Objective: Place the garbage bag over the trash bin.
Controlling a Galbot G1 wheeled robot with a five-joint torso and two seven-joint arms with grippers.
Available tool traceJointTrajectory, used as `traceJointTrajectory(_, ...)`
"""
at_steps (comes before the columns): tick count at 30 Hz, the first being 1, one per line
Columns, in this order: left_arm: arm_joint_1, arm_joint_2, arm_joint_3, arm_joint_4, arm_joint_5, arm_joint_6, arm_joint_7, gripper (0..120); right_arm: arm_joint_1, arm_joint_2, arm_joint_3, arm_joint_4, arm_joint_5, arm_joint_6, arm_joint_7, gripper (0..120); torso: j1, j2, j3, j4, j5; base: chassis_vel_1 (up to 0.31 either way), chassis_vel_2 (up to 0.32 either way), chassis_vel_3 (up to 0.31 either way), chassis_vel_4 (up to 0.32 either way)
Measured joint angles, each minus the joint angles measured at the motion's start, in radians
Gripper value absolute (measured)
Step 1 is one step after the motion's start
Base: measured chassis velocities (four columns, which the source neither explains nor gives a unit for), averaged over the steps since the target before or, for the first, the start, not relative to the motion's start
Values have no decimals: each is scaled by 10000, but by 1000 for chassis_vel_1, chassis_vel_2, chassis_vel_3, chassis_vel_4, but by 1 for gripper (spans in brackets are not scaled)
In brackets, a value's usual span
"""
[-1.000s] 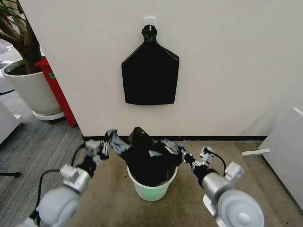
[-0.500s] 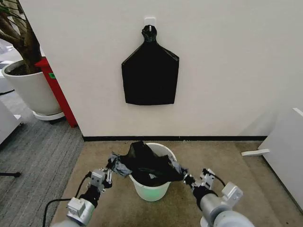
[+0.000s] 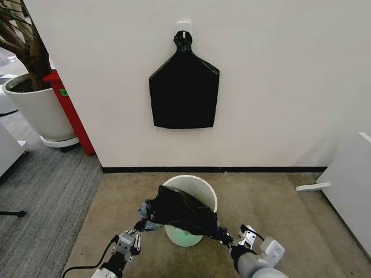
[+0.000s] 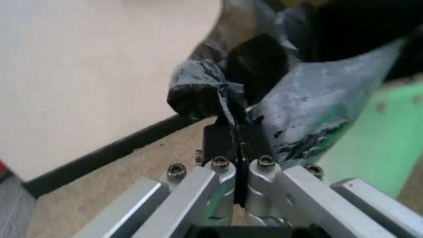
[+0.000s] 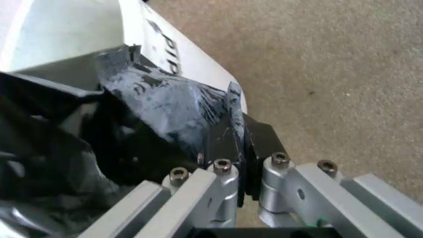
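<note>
Wall point(image 3: 278, 87): plain white surface behind the work area, with a black baseboard where it meets the floor.
Floor point(image 3: 272, 202): tan carpet under the bin; a grey striped carpet lies to the robot's left.
Hanging bag bundle point(image 3: 184, 87): flat, bottle-shaped black bundle with a knotted neck, hung from a white hook point(image 3: 184, 26) on the wall, directly above and behind the bin.
Plant pot point(image 3: 35, 107): large white pot with a plant, at the far left, beside a red panel point(image 3: 69, 110).
Trash bin point(image 3: 197, 186): round cream-white bin standing upright on the tan carpet, near the baseboard; its far rim and inner wall are exposed, its near side is covered by the bag.
Garbage bag point(image 3: 181, 211): crinkled glossy black plastic, stretched between the two grippers and draped across the near half of the bin's mouth; it is not pulled over the far rim.
Left gripper point(image 4: 236, 130): low at the near left of the bin, fingers clenched on a bunched corner of the garbage bag; in the left wrist view the pinched film twists up from between the pads.
Right gripper point(image 5: 239, 144): low at the near right of the bin, fingers clamped on the opposite edge of the garbage bag, just beside the bin's white wall.
</note>
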Motion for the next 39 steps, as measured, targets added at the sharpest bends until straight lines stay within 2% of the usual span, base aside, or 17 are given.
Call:
traceJointTrajectory(11, -440, -268, 74, 937, 292, -295, 155, 0, 367, 208, 243, -922, -751, 243, -788, 0, 0, -1, 0, 1, 0, 0, 0, 0, 0)
traceJointTrajectory(23, -1255, -211, 131, 1097, -910, 103, 151, 0, 1722, -6, 299, -1917, -864, 157, -1173, 0, 0, -1, 0, 0, 1, 0, 0, 0, 0)
traceJointTrajectory(31, -1767, -558, 534, 1842, -1436, 276, 210, 0, 2378, -11, 261, -2694, -716, -225, -1795, 0, 0, -1, 1, 1, 0, 0, 0, 0, 0)
traceJointTrajectory(39, -2702, -852, 956, 2562, -2023, 845, 320, 0, 2589, 436, 406, -3286, -898, -773, -2593, 0, 0, -1, 0, -2, 0, 0, 0, 0, 0)
